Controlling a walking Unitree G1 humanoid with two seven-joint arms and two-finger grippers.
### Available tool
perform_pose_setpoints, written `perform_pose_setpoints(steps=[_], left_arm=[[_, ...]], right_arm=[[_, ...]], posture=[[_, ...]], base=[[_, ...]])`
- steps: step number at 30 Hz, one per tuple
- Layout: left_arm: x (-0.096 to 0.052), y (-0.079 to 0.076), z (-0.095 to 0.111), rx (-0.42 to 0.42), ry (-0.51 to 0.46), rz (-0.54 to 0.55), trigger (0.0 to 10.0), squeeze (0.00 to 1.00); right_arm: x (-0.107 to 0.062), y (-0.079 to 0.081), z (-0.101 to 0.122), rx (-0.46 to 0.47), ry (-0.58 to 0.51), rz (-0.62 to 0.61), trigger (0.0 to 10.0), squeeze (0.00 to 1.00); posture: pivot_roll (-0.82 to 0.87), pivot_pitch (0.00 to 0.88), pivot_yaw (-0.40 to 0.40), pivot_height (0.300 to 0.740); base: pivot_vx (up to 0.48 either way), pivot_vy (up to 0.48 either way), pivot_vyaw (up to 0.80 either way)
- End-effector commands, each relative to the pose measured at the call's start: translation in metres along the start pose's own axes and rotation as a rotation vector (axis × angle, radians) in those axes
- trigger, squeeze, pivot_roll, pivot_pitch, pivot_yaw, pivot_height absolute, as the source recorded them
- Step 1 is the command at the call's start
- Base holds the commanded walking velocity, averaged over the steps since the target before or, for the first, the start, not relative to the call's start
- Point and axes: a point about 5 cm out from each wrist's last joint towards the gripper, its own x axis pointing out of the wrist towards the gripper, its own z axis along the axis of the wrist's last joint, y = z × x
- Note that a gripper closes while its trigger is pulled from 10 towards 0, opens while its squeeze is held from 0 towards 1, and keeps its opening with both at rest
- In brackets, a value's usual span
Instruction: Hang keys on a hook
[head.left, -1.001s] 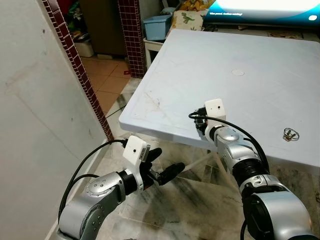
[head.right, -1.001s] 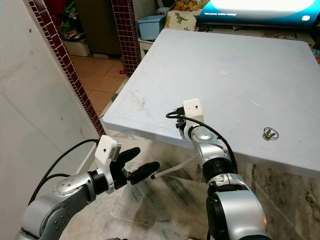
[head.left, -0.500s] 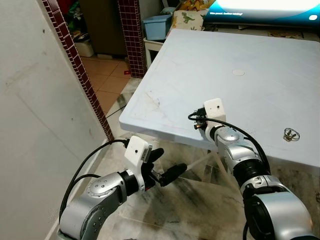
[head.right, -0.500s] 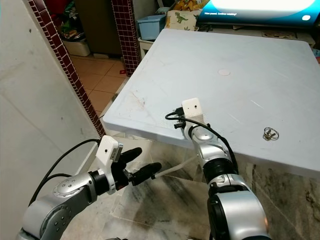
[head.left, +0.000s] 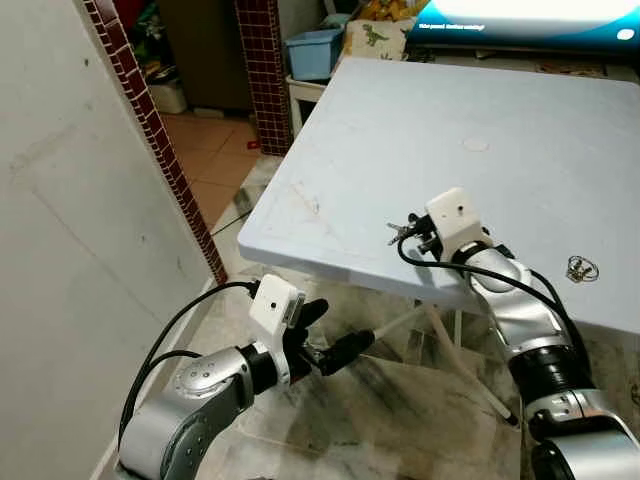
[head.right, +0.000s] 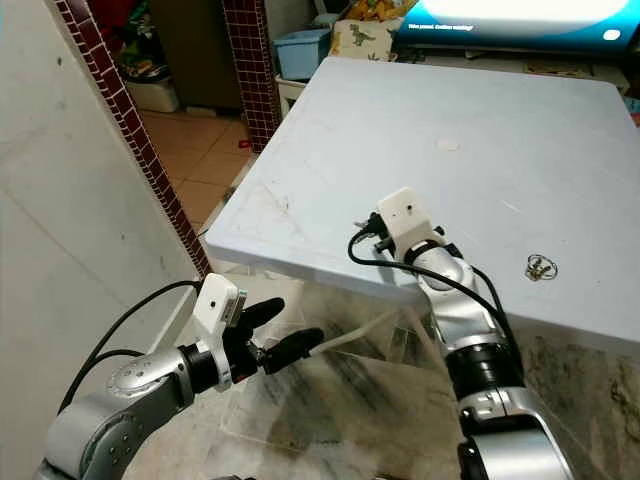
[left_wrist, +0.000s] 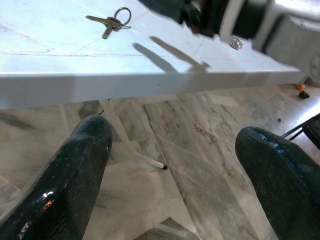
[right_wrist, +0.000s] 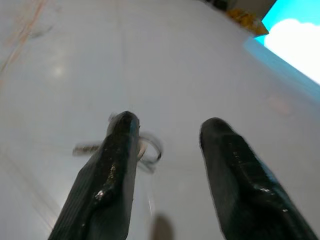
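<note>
Keys (head.left: 580, 268) flat on white desk (head.left: 400, 150), near its front edge, untouched. Right pincer (right_wrist: 165, 145) raised over desk surface, fingers apart, pointed toward keys and close to them. Left pincer (head.left: 335, 335) held in front of desk's front edge, above marble floor (left_wrist: 200, 165), fingers apart, gripping nothing.

This looks like a room in a home. A big white table (head.left: 420, 130) stands on a shiny stone floor (head.left: 400, 410). Behind the table glows a big screen (head.left: 520, 18). Near the table's far corner sit a blue plastic tub (head.left: 313, 52) and a cushion with a green dinosaur (head.left: 372, 40). Beside the table stands a pillar of small dark red tiles (head.left: 265, 70).
</note>
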Motion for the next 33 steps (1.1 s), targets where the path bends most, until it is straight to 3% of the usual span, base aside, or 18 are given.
perform_pose_setpoints(steps=[1,7,17,19,20,21,22,33], left_arm=[[-0.001,-0.001,0.003,0.008,0.000,-0.008,10.0,0.00],[-0.001,-0.001,0.002,0.008,0.004,-0.012,10.0,0.00],[-0.002,0.000,0.003,0.011,0.006,-0.011,10.0,0.00],[-0.002,0.000,0.003,0.013,0.007,-0.011,10.0,0.00],[-0.002,0.000,0.003,0.015,0.008,-0.011,10.0,0.00],[-0.002,0.000,0.003,0.016,0.008,-0.012,10.0,0.00],[-0.002,0.000,0.003,0.016,0.007,-0.011,10.0,0.00],[-0.001,0.000,0.005,0.023,0.007,-0.015,10.0,0.00]], right_arm=[[-0.004,-0.003,-0.003,0.015,0.008,0.009,10.0,1.00],[-0.014,-0.009,-0.020,0.031,0.059,0.032,10.0,1.00],[-0.018,-0.006,-0.027,0.011,0.045,0.057,10.0,0.99],[-0.018,-0.005,-0.028,0.001,0.032,0.065,10.0,0.61],[-0.019,-0.005,-0.029,-0.003,0.024,0.060,10.0,0.48],[-0.019,-0.005,-0.029,-0.003,0.023,0.059,10.0,0.48],[-0.019,-0.006,-0.032,-0.001,0.028,0.056,10.0,0.00],[-0.004,-0.011,-0.026,-0.014,0.016,0.024,10.0,0.00]], posture=[[0.03,0.080,0.084,0.740],[0.03,0.076,0.087,0.740],[0.03,0.079,0.092,0.740],[0.03,0.079,0.093,0.740],[0.03,0.079,0.093,0.740],[0.03,0.079,0.093,0.740],[0.04,0.078,0.094,0.740],[0.05,0.079,0.101,0.740]], base=[[0.000,0.000,0.00],[0.000,0.000,0.00],[0.000,0.000,0.00],[0.000,0.000,0.00],[0.000,0.000,0.00],[0.000,0.000,0.00],[0.000,0.000,0.00],[0.000,0.000,0.00]])
